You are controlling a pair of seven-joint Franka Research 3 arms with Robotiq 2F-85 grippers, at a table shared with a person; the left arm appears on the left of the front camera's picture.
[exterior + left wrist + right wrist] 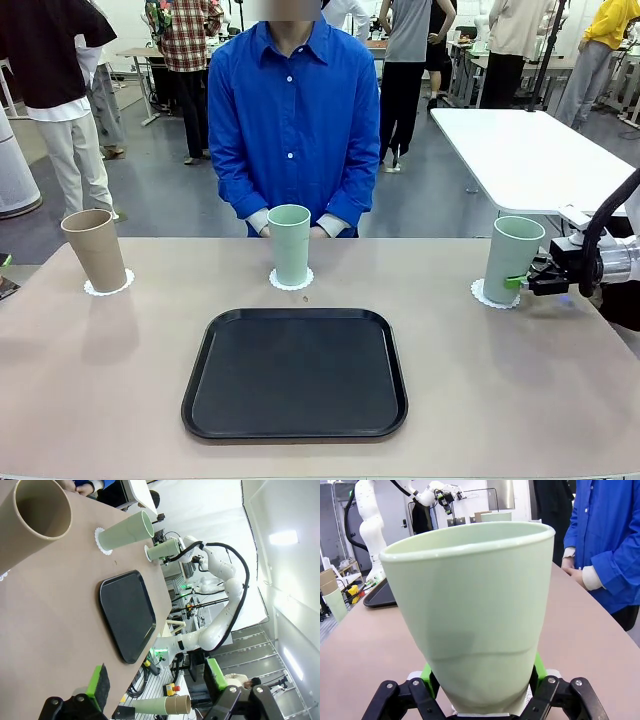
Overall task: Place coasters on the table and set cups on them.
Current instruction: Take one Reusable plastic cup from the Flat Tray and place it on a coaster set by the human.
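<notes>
Three cups stand on the beige table (120, 380), each on a white lacy coaster. The tan cup (95, 250) is at the far left on its coaster (108, 289). A mint cup (290, 245) stands in the middle on another coaster (291, 284). At the right, my right gripper (530, 282) is shut on the lower part of the second mint cup (512, 258), whose base meets its coaster (486, 295). In the right wrist view this cup (475, 605) sits between the green pads (426, 672). My left gripper (157, 680) is open and holds nothing, off the table's left end, with the tan cup (42, 512) ahead.
A black tray (295, 372) lies bare at the table's near middle. A person in a blue shirt (293, 120) stands at the far edge with hands just behind the middle cup. A white table (530, 150) stands at the back right.
</notes>
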